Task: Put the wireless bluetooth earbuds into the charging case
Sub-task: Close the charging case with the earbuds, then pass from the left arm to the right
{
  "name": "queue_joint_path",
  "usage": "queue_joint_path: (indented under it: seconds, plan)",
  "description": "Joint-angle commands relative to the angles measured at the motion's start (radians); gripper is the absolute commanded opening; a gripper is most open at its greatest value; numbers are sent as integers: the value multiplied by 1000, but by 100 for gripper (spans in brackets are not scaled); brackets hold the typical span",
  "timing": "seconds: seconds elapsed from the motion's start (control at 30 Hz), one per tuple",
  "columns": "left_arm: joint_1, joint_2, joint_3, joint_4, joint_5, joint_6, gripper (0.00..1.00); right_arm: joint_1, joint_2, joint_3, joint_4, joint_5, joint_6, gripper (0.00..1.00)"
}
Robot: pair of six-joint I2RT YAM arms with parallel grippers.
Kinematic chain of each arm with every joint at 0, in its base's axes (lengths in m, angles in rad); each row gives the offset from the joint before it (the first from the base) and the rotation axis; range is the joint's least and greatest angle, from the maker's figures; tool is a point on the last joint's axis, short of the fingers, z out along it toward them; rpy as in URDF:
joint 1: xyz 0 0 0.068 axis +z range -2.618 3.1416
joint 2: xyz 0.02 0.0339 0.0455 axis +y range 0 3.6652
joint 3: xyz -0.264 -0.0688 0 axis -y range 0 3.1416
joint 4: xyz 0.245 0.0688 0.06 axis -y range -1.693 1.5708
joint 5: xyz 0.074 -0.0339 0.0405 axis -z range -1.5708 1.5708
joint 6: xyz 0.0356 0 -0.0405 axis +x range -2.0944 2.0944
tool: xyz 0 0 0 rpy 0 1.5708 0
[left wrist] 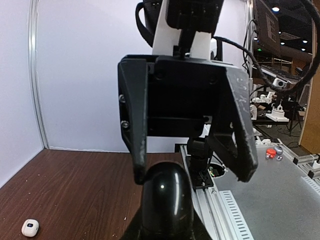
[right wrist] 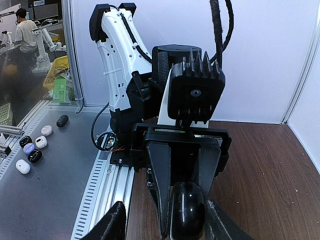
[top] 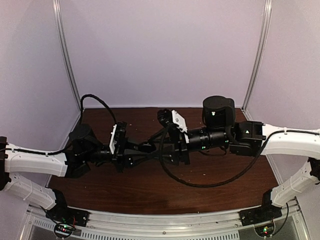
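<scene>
My left gripper (top: 149,150) is shut on a glossy black rounded case (right wrist: 188,210), held above the middle of the table. In the left wrist view the case (left wrist: 165,195) fills the bottom centre. My right gripper (right wrist: 165,212) is open, facing the left one head-on. Its fingers (left wrist: 240,150) straddle the case; one fingertip is at the case's top edge, the other is well clear. In the top view the right gripper (top: 167,147) meets the left and the case shows as a dark oval between them. A small white rounded thing (left wrist: 30,227) with a dark spot lies on the table; bud or case, I cannot tell. No black buds show on the table.
The brown wooden table (top: 150,190) is walled by white panels at the back and sides. A black cable (top: 210,177) loops under the right arm. Outside the cell, a grey bench holds several small white, black and purple pods (right wrist: 31,150).
</scene>
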Motion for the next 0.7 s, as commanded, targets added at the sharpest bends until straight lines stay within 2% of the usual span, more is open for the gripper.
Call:
queue_joint_path:
  seconds: [0.0,0.23,0.37,0.67]
  plan:
    - [11,7,18,67,-40,-25,4,26,-39,8,-66,-39,-34,53]
    - [16,-5,23,27,-9,27,4,17,-75,-1,-91,82,-24,54]
    - [14,-6,49,-49,-4,90,4,-3,-70,2,-77,96,17,52]
    - [5,4,53,-37,3,97,4,-4,-20,30,-61,112,46,48]
